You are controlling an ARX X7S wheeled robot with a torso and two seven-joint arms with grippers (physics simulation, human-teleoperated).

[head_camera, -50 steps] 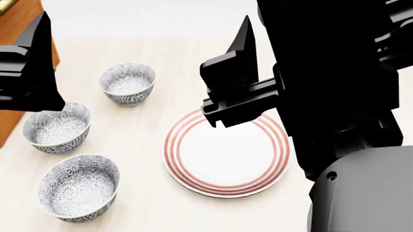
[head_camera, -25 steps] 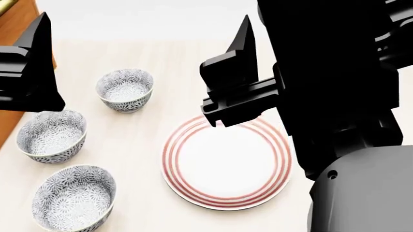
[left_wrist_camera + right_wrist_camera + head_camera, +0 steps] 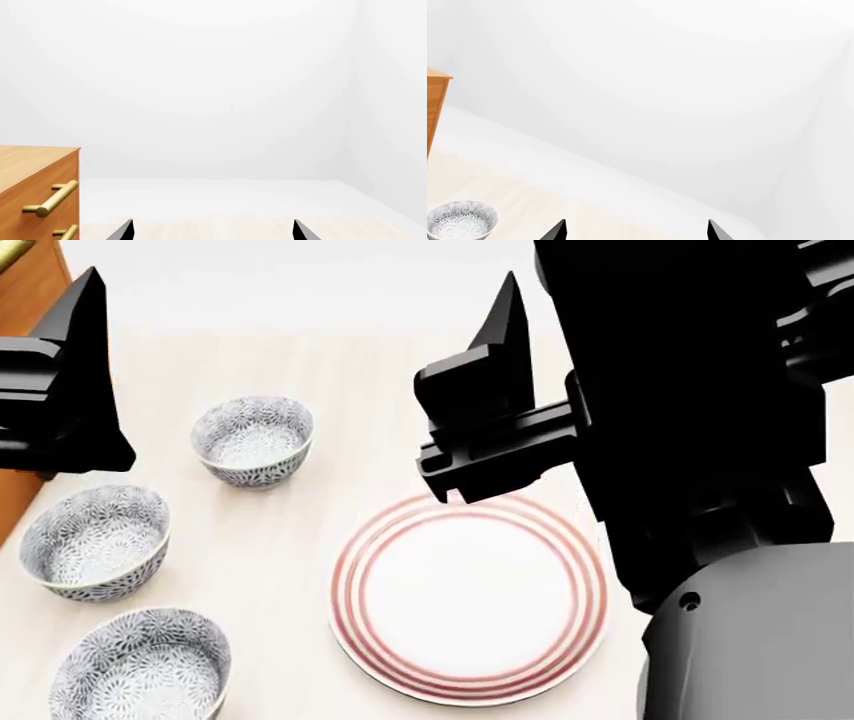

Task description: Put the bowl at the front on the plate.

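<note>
Since the earlier frame, bowl [image 3: 138, 668] and plate [image 3: 469, 598] sit lower in head view; both grippers' jaws remain apart, empty.

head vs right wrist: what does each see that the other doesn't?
Head only: the plate, the middle bowl, the front bowl cut by the frame's lower edge, and both arms, with the right gripper above the plate's far rim and the left gripper at the view's left.

Right wrist only: the bare white wall beyond the table, plus its own two fingertips, spread apart.

Both: the light table, the wooden dresser, and one bowl, probably the far bowl.
</note>
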